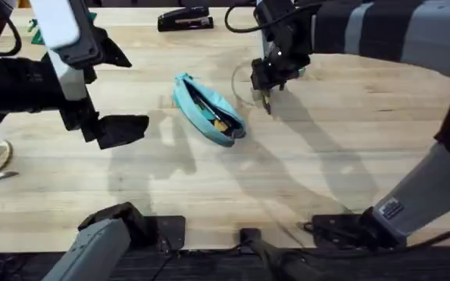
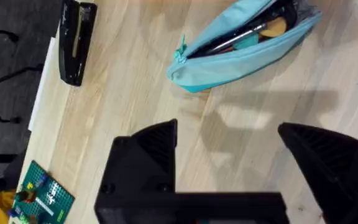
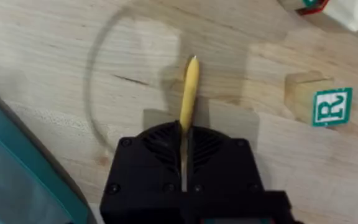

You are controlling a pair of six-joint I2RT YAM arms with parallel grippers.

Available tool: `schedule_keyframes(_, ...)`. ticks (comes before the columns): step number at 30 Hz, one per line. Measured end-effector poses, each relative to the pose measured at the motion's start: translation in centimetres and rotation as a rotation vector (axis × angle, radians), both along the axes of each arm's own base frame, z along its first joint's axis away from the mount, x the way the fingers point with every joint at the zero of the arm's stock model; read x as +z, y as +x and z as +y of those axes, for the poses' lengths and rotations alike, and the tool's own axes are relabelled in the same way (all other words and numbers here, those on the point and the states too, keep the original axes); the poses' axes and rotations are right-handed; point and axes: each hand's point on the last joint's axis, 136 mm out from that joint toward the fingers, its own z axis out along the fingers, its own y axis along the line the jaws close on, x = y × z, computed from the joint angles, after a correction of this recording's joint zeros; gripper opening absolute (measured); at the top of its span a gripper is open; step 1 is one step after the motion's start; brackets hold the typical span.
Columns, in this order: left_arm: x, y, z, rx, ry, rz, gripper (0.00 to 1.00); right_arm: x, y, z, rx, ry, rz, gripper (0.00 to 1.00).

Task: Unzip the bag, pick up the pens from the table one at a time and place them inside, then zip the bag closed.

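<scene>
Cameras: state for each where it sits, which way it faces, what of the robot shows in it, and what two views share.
Overhead: above the arm bases, looking down and forward at the table; both arms show.
Left wrist: on the left arm, facing down at the bag; open left gripper below.
Right wrist: on the right arm, facing the tabletop; right gripper shut on a yellow pen.
Shared: overhead and left wrist both show the unzipped bag.

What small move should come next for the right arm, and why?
Probably lift the right tool, carry it toward the open bag and lower the pen tip into the gap. The tool is shut on a yellow pen, still down at the table top just beside the bag, whose zipper is already open with items inside. The left tool is open and off the bag.
</scene>
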Motion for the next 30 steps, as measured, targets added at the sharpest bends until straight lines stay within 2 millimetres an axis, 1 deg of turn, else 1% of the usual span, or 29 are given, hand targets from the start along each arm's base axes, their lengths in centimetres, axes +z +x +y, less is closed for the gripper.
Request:
schedule_keyframes(5, 0.0, 0.0, 0.0, 0.0, 0.0, 0.0, 0.994, 0.1, 0.0, 0.0, 0.0, 0.0, -0.001, 0.033)
schedule_keyframes(8, 0.0, 0.0, 0.0, 0.0, 0.0, 0.0, 0.994, 0.9, 0.0, 0.0, 0.002, 0.008, -0.014, 0.032)
schedule_keyframes(11, 0.0, 0.0, 0.0, 0.0, 0.0, 0.0, 0.993, 3.1, 0.2, 0.2, 0.008, 0.03, -0.063, 0.032)
schedule_keyframes(14, 0.0, 0.0, 0.0, 0.0, 0.0, 0.0, 0.993, 6.2, 0.3, 0.5, 0.017, 0.073, -0.125, 0.032)
schedule_keyframes(16, 0.0, 0.0, 0.0, 0.0, 0.0, 0.0, 0.993, 8.0, 0.1, 1.0, 0.042, 0.117, -0.154, 0.032)
schedule_keyframes(21, 0.0, 0.0, 0.0, 0.0, 0.0, 0.0, 0.993, 12.1, -1.8, 3.6, 0.173, 0.232, -0.201, 0.032)
schedule_keyframes(24, 0.0, 0.0, 0.0, 0.0, 0.0, 0.0, 0.994, 13.8, -3.3, 5.1, 0.26, 0.273, -0.212, 0.032)
schedule_keyframes(27, 0.0, 0.0, 0.0, 0.0, 0.0, 0.0, 0.993, 14.6, -5.2, 6.7, 0.354, 0.312, -0.197, 0.032)
schedule_keyframes(30, 0.0, 0.0, 0.0, 0.0, 0.0, 0.0, 0.993, 14.4, -7.1, 8.3, 0.446, 0.332, -0.16, 0.032)
